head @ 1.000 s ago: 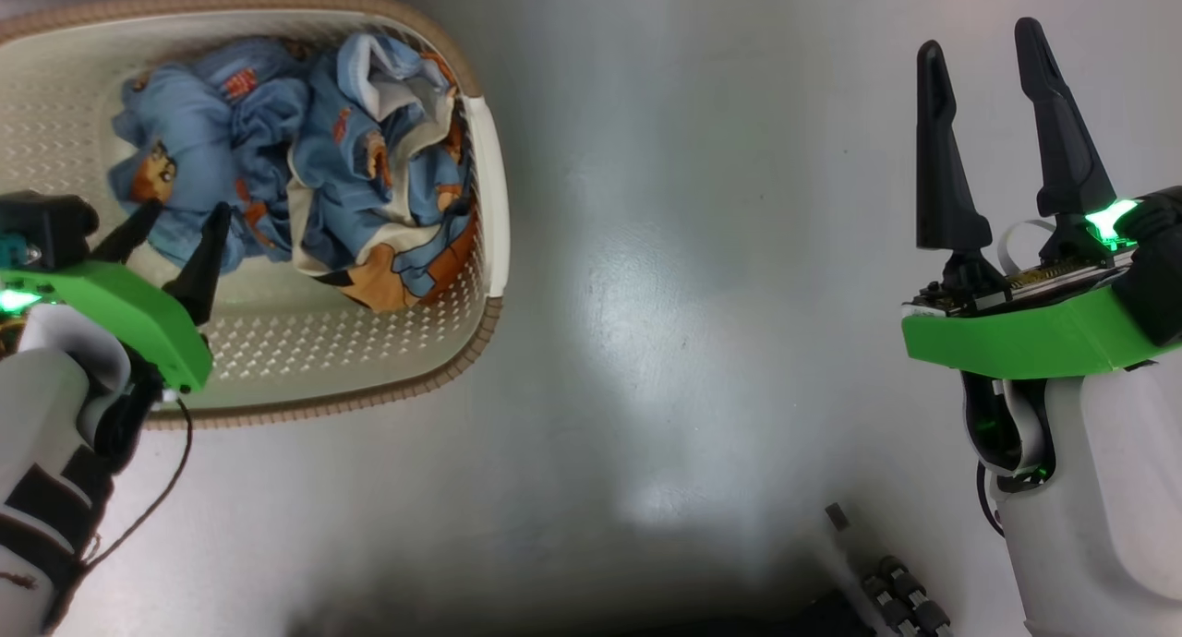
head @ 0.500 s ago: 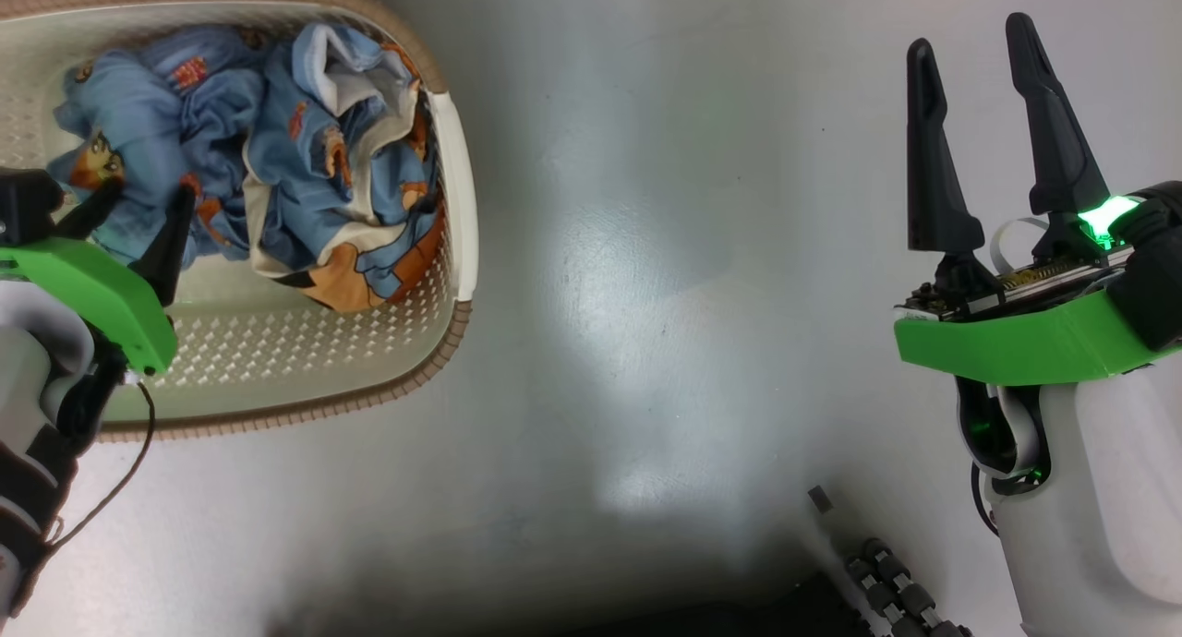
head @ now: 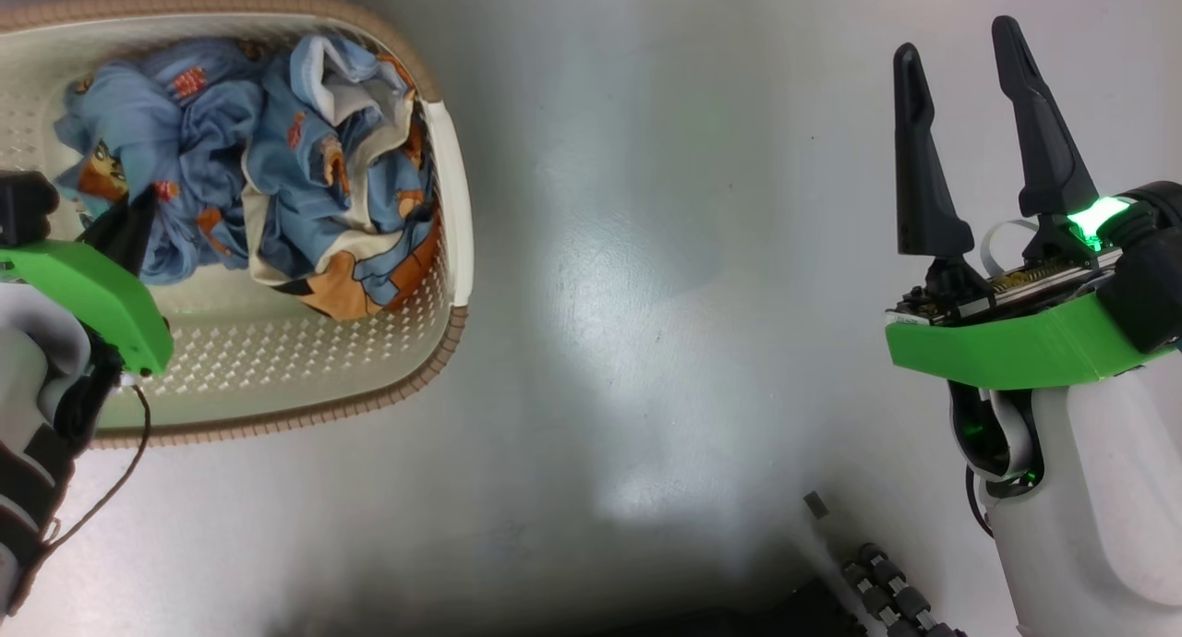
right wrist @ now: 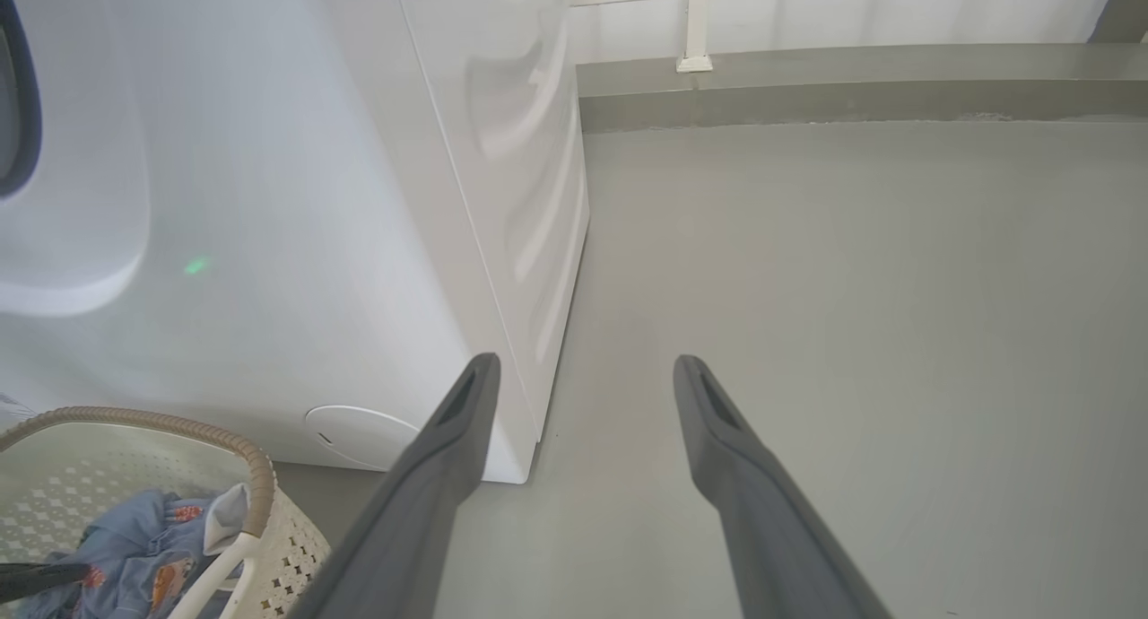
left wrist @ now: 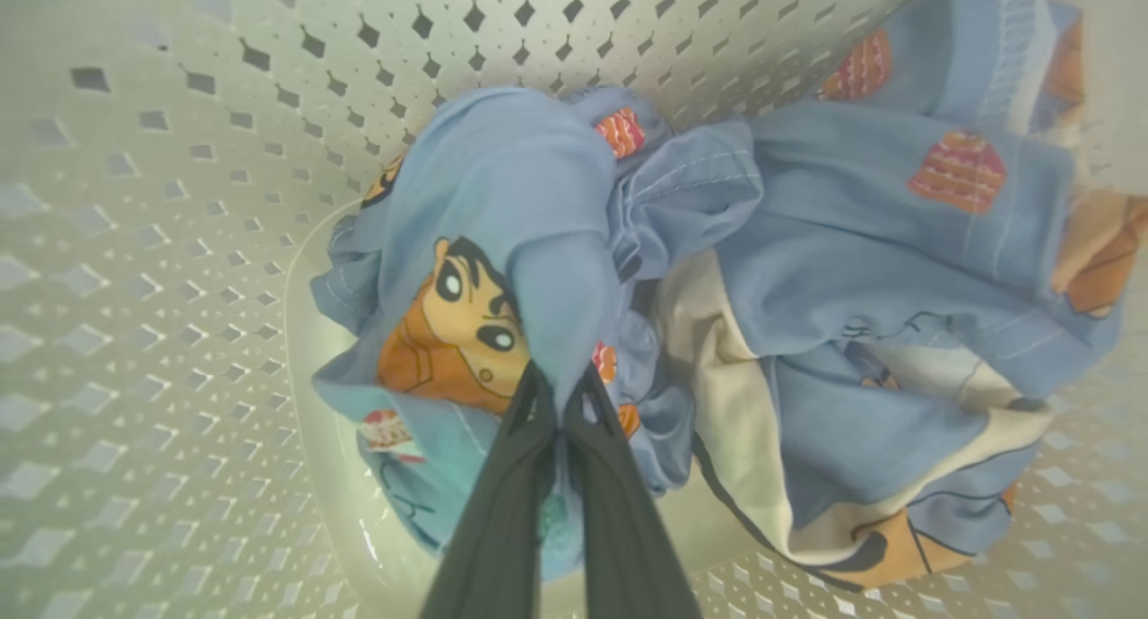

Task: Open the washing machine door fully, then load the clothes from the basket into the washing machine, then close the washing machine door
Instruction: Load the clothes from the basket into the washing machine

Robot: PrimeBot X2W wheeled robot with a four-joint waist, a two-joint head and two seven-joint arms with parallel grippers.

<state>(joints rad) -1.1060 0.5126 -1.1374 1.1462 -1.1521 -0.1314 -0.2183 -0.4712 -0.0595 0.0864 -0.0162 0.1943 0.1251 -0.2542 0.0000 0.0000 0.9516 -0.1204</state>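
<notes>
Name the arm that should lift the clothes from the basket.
Left. The left gripper is shut on a fold of the clothes inside the basket; the right gripper hangs open over floor, away from it.
</notes>
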